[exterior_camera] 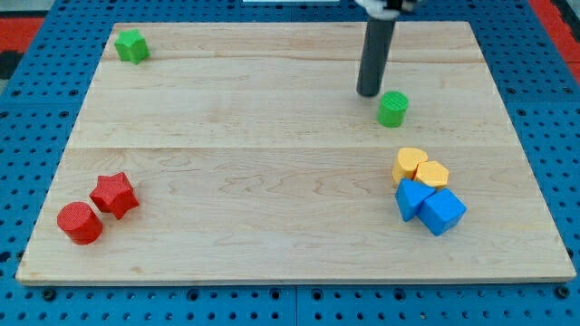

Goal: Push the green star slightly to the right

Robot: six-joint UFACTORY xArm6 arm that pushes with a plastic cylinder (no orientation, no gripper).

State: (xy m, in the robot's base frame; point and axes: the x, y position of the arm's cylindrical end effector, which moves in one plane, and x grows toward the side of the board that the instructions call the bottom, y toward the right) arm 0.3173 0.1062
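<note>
The green star (pixel 131 45) lies near the top left corner of the wooden board (pixel 272 154). My tip (pixel 369 92) rests on the board in the upper right part, far to the right of the green star. It stands just left of and slightly above a green cylinder (pixel 392 109), close to it; I cannot tell if they touch.
A red star (pixel 115 194) and a red cylinder (pixel 80 223) sit together at the bottom left. Two yellow blocks (pixel 420 168) and two blue blocks (pixel 430 206) cluster at the right. The board lies on a blue pegboard (pixel 36 109).
</note>
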